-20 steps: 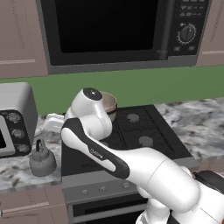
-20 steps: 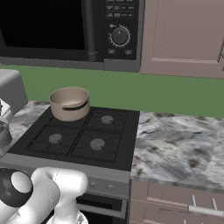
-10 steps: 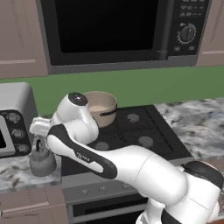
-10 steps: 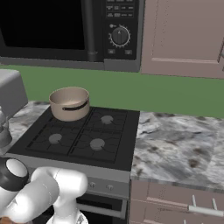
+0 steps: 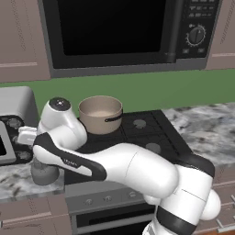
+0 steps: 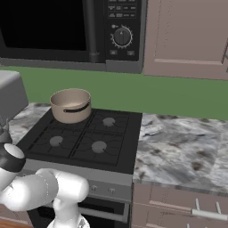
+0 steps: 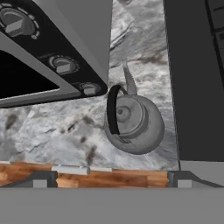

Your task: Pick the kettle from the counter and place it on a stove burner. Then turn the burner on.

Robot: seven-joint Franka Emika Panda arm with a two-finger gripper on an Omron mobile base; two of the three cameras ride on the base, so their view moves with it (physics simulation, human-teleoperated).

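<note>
Gripping the kettle (image 7: 133, 124), which sits on the counter (image 7: 57, 127) just beside the stove, calls for the spread gripper (image 7: 109, 181) to descend centred so its fingers straddle the arched handle (image 7: 112, 109).

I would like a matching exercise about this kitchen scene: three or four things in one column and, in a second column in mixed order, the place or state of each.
Things:
1. kettle
2. saucepan
3. microwave
4. claw

Places or states:
A. on the back left part of the stove
B. open, above the kettle
C. on the marbled counter, between the toaster oven and the stove
D. mounted above the stove

Pairs: 1-C, 2-A, 3-D, 4-B
</note>
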